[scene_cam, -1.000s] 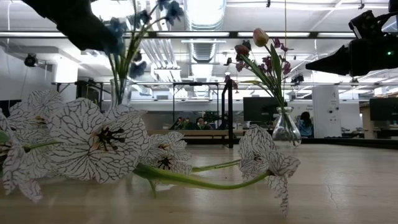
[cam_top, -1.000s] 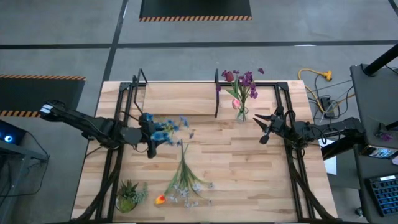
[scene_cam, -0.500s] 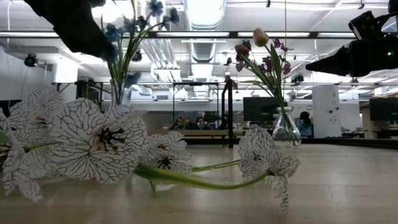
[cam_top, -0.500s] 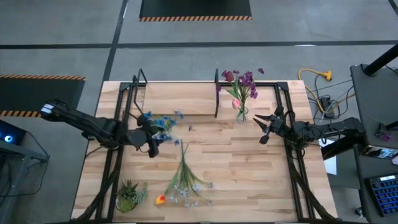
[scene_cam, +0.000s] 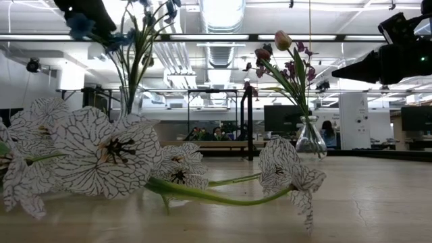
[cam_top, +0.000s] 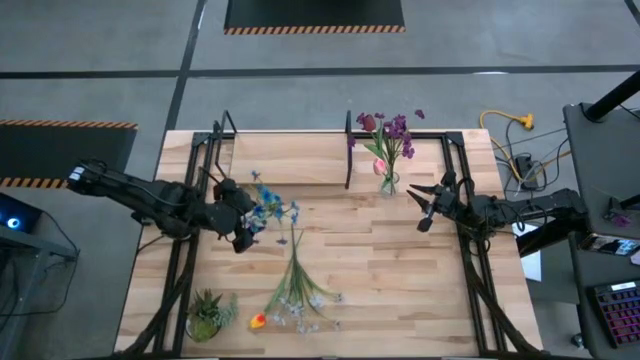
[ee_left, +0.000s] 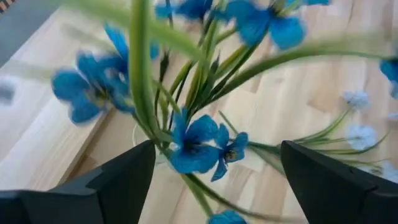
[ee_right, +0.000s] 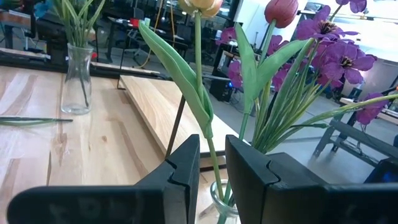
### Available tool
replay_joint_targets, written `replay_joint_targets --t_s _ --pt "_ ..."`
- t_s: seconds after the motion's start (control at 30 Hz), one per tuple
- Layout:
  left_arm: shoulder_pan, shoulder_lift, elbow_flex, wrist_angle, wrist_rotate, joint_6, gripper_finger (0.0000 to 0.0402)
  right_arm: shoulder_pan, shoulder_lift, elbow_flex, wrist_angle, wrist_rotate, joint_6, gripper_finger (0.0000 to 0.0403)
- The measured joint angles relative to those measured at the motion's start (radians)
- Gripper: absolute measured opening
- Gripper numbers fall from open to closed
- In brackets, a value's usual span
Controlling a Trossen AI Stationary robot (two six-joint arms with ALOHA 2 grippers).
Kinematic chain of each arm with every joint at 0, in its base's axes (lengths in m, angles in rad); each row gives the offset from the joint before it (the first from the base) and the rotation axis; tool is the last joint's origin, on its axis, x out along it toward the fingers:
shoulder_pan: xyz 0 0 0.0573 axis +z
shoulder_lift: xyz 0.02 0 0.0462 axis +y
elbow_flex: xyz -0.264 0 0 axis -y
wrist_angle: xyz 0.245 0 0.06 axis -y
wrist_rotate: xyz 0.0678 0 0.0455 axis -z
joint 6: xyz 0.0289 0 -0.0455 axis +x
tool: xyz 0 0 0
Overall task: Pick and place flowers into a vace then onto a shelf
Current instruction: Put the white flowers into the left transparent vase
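I am holding my left gripper (cam_top: 243, 212) over the left middle of the table (cam_top: 400, 270), its fingers (ee_left: 124, 180) spread wide and gripping nothing, just beside the blue flowers (cam_top: 268, 205). Those blue flowers are standing in a clear glass vase (scene_cam: 126, 101), stems upright and blooms fanning out above. My right gripper (cam_top: 424, 205) is hanging by the table's right edge with its fingers (ee_right: 180, 174) nearly closed and empty, close to a second vase (cam_top: 387, 183) holding purple and pink flowers (cam_top: 390, 135) that are leaning slightly. That vase is sitting just beside the right end of the shelf (cam_top: 285, 158) at the far side. White flowers (cam_top: 298, 285) are lying flat on the near middle of the table, stems running far-to-near with blooms toward the near edge.
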Motion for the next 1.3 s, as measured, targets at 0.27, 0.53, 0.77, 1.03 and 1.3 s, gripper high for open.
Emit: replay_joint_targets --t_s 0.27,0.53,0.77,1.03,1.3 --pt "0.000 0.060 0.173 -0.097 0.005 -0.004 0.0329 0.000 0.000 0.000 -0.012 0.000 0.000 0.0068" --pt "0.000 0.083 0.355 -0.211 0.014 -0.079 0.0330 0.000 0.000 0.000 -0.012 0.000 0.025 0.0068" --pt "-0.001 0.083 0.482 -0.232 0.017 -0.227 0.0330 0.000 0.000 0.000 -0.012 0.000 0.026 0.0068" --pt "-0.003 0.196 0.512 -0.184 0.066 -0.085 0.0330 0.000 0.000 0.000 -0.012 0.000 0.025 0.0068" --pt "-0.038 0.357 0.650 -0.180 0.114 -0.010 0.0330 0.000 0.000 0.000 -0.012 0.000 0.026 0.0068"
